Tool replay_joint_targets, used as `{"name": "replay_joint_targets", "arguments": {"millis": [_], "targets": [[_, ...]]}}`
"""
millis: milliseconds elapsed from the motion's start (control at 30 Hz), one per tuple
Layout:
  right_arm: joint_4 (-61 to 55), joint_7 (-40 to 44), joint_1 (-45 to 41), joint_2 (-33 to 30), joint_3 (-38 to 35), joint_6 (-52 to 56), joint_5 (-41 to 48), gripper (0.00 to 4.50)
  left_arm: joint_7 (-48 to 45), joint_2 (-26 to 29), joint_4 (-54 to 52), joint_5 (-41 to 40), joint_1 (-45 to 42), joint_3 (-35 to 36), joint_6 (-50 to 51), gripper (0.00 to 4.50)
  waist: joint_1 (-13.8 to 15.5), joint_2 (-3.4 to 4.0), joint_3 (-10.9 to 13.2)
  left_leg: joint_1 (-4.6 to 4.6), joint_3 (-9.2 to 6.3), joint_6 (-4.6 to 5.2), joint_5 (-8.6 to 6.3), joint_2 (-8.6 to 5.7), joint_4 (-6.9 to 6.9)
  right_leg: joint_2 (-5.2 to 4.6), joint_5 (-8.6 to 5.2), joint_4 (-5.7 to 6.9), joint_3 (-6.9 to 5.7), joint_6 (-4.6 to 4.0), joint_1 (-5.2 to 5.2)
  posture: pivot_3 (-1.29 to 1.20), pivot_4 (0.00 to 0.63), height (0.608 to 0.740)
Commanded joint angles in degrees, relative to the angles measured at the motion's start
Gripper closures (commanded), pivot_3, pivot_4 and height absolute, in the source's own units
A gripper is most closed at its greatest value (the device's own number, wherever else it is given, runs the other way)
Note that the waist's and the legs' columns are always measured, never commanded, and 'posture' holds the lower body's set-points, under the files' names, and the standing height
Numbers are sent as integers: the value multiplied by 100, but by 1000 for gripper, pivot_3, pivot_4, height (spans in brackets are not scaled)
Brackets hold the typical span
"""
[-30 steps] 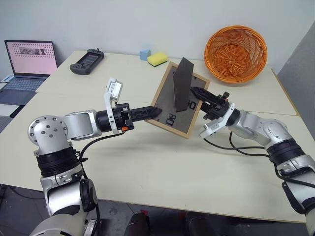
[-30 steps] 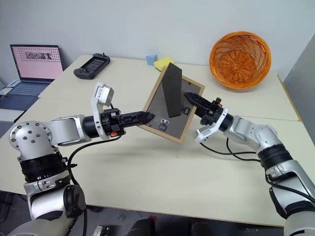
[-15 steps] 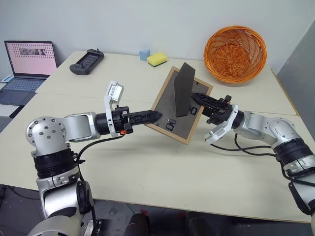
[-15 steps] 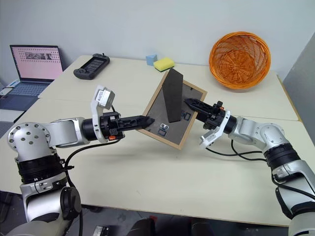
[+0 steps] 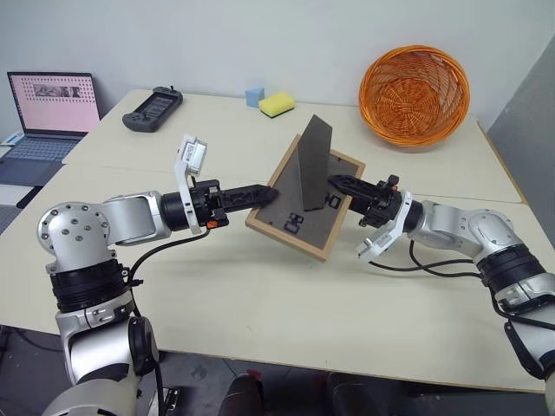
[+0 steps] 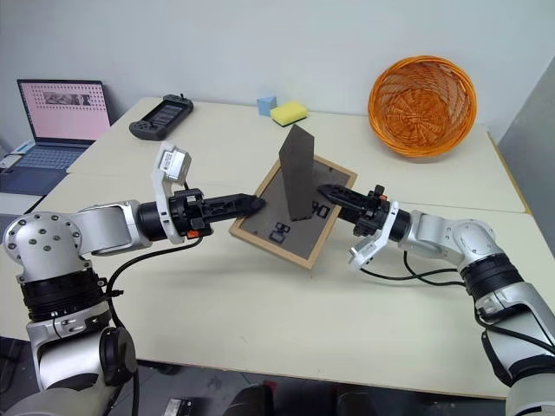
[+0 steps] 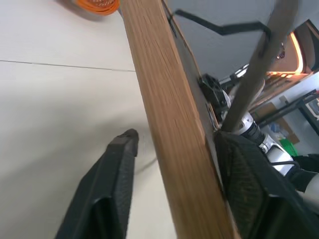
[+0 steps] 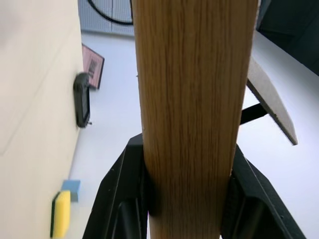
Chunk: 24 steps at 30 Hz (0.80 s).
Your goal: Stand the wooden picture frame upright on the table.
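A large pale cream table (image 5: pixel 260 329) carries everything. At its far right sits an orange wicker basket (image 5: pixel 415 94); at far left an open laptop (image 5: pixel 50 108), then a dark game controller (image 5: pixel 153 107), a yellow sponge (image 5: pixel 277 105) and a small blue cube (image 5: pixel 255 95).

Mid-table, the wooden picture frame (image 5: pixel 305 206) is tilted back side up, its near edge clear of the table, its dark fold-out stand (image 5: pixel 312 176) sticking up.

The left gripper (image 5: pixel 263 191) has its fingers parted on either side of the frame's left edge, with a gap visible, so not clamping. The right gripper (image 5: pixel 336 183) has its fingers closed snugly on the right edge.

The frame looks light, stiff and smooth, likely with a breakable front. The wooden side rails seem the safest hold, away from the thin stand.
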Motion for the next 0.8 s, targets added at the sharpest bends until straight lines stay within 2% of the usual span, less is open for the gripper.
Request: {"name": "replay_joint_targets", "arguments": {"millis": [33,200,300,433,533,600,667,733,800], "targets": [[-79,-33,-153,-2,-154,-42,171,3032,-59,150,-249,-30,-29,-78,-114,1221,2,0,0,0,-1,0,0,0,0,0,0,0,-1,0,1,0,150,740],[10,41,-176,31,-160,-39,251,3032,-230,303,-475,124,133,-131,-463,1221,-3,0,0,0,0,0,0,1,0,0,0,0,-1,0,1,0,150,740],[135,215,-184,55,-203,-49,440,3032,-737,652,-1023,410,561,-184,-1119,1221,-25,0,0,1,1,0,0,3,0,0,0,0,0,0,0,0,150,740],[625,910,-227,230,-346,-38,1352,3032,-1127,1043,-1632,505,1135,175,-1815,1221,-43,0,0,2,2,0,0,5,-2,0,0,-1,-1,-1,1,0,150,740],[957,1582,-242,394,-446,-35,2223,3032,-1043,1065,-2173,552,1497,370,-2266,1221,-55,0,0,6,2,1,-1,2,1,-2,0,-3,1,-1,10,0,150,740],[1096,2472,-207,583,-480,146,3139,3032,-990,1089,-2531,538,1743,374,-2431,1221,-59,0,0,7,1,2,-1,4,3,-2,0,-5,-1,-1,15,0,150,740],[845,3678,-62,916,-609,796,4596,3032,-919,1076,-2883,395,2029,411,-2527,1221,-69,0,0,8,-1,2,-1,5,3,-2,0,-7,-3,-1,19,0,150,740],[161,5029,161,1344,-771,2222,6232,3032,-868,1068,-3176,234,2330,461,-2590,1221,-85,-1,0,10,-4,4,-2,7,2,-1,0,-6,-5,-1,22,0,150,740],[-532,5935,324,1680,-910,3587,7441,3032,-856,1113,-3329,113,2557,526,-2663,1221,-105,0,0,14,-10,6,-4,13,1,0,1,-4,-10,-1,27,0,150,740]]}}
